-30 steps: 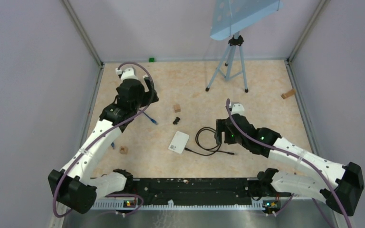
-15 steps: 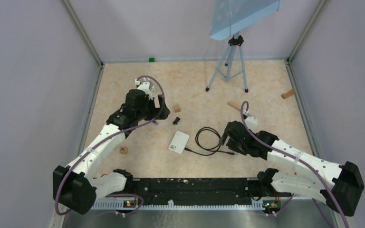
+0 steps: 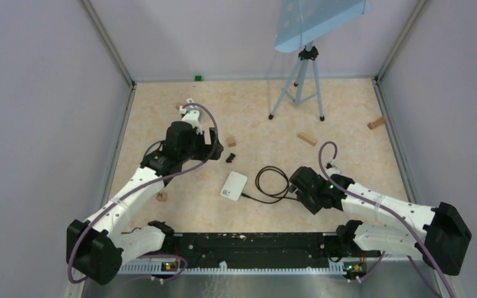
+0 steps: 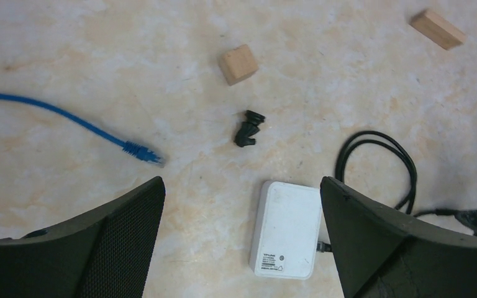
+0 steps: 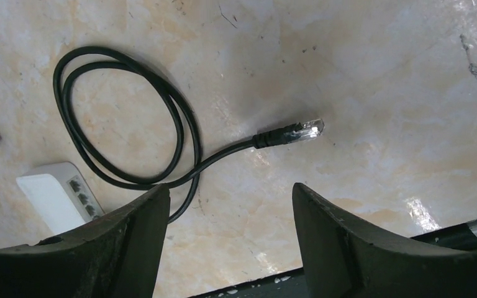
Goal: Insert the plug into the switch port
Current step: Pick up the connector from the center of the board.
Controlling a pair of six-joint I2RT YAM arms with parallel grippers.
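Near the plug (image 5: 298, 131), we are poising the right gripper (image 5: 230, 189) open and empty for pickup; left gripper (image 4: 242, 181), wide open, empty, is hovering near the switch (image 4: 286, 230), likely to brace it.

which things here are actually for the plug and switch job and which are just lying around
For the job:
- white network switch
- black cable and its clear plug
- possibly the blue cable's plug; I cannot tell which plug is meant

Lying about:
- wooden cube
- wooden bar
- small black part
- tripod
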